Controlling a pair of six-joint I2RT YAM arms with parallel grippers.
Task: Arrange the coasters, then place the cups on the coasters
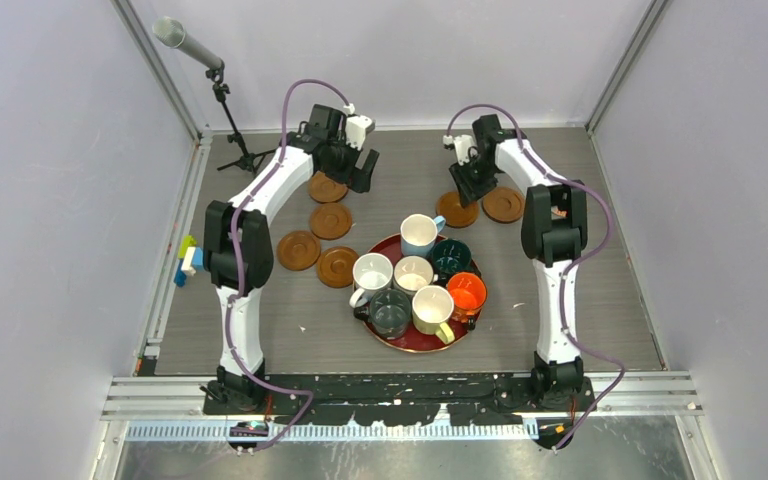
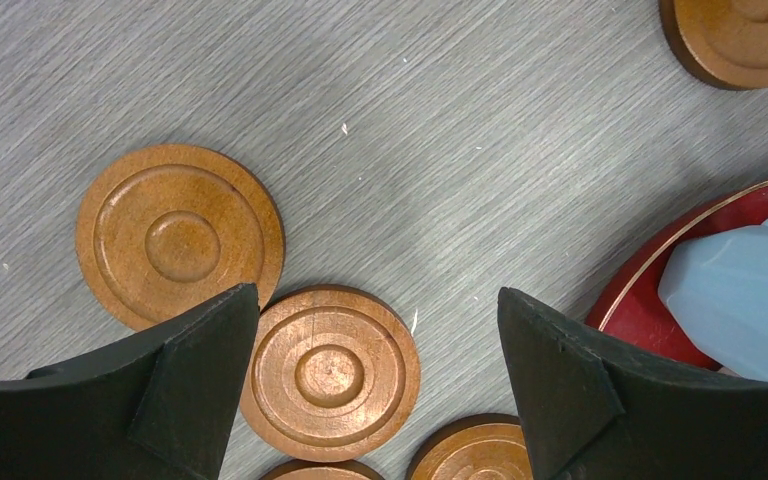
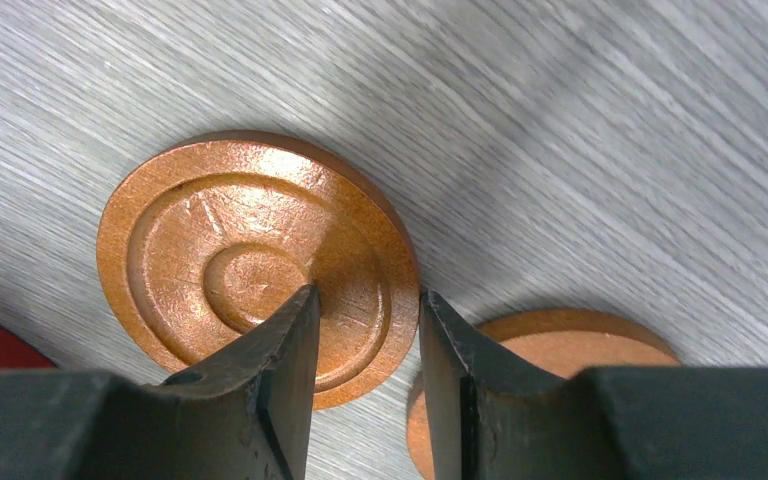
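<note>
Landmark: red tray (image 1: pixel 412 345), centre of the grey table (image 1: pixel 260 330); every place below is taken from it.
Outermost coaster (image 1: pixel 298 250): flat on the table, furthest left of the tray.
Far coaster (image 1: pixel 327 187): left of the tray and beyond it, partly under the left arm's wrist.
Middle coaster (image 1: pixel 330 220): left of the tray, between the far coaster and the near one.
Near coaster (image 1: pixel 338 266): just beside the tray's left rim.
Left gripper (image 1: pixel 358 174): above the table beyond the tray's far-left edge, jaws spread wide with nothing between them.
Cups: all seven stand upright on the tray, crowded together. From the left they are the white cup (image 1: pixel 371 272), grey-green cup (image 1: pixel 390 312), cream cup (image 1: pixel 412 272), light blue cup (image 1: pixel 420 233), pale yellow cup (image 1: pixel 432 308), dark teal cup (image 1: pixel 451 257) and orange cup (image 1: pixel 467 292).
Straddled coaster (image 3: pixel 210 250): on the table just beyond the tray's far-right rim.
Right gripper (image 3: pixel 365 292): low over that coaster, jaws narrowed, one finger on its face and the other outside its edge. I cannot tell whether they pinch it.
Next coaster (image 1: pixel 503 204): just beside the straddled one, further right of the tray.
</note>
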